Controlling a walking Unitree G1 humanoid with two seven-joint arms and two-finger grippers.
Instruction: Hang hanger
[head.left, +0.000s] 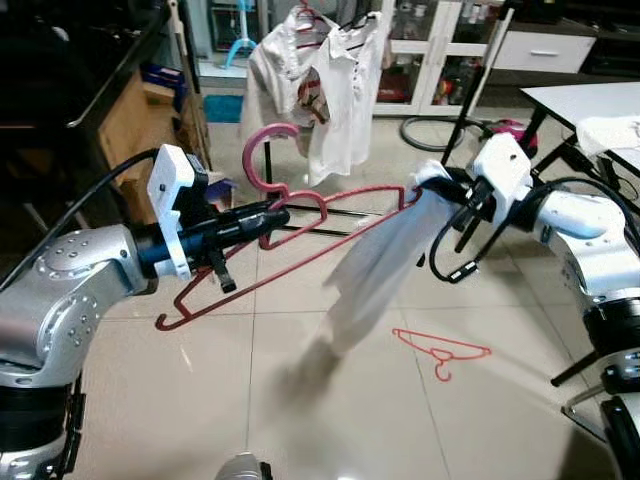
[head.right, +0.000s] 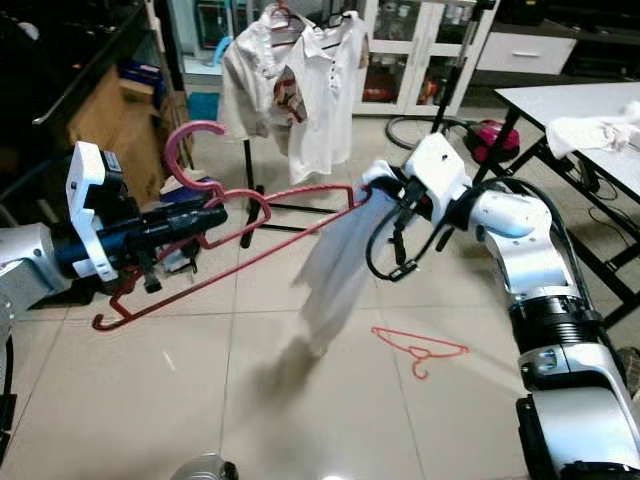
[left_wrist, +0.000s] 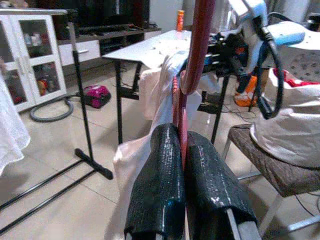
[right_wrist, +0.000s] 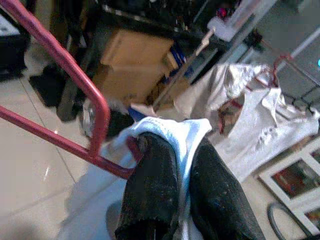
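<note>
My left gripper (head.left: 268, 218) is shut on the neck of a red plastic hanger (head.left: 300, 245), held level in mid-air with its hook (head.left: 262, 150) pointing up; its fingers (left_wrist: 165, 175) clamp the red bar. A white garment (head.left: 375, 265) hangs from the hanger's right end. My right gripper (head.left: 432, 188) is shut on the top of that garment at the hanger's corner, with white cloth (right_wrist: 177, 132) pinched between its fingers (right_wrist: 155, 190). Behind stands a black clothes rack (head.left: 330, 215) with two white shirts (head.left: 325, 85) hanging on it.
A second red hanger (head.left: 440, 352) lies on the tiled floor below my right arm. A white table (head.left: 585, 100) with cloth on it stands at the right. A cardboard box (head.left: 135, 125) and dark shelving are at the left. White cabinets (head.left: 440, 50) line the back wall.
</note>
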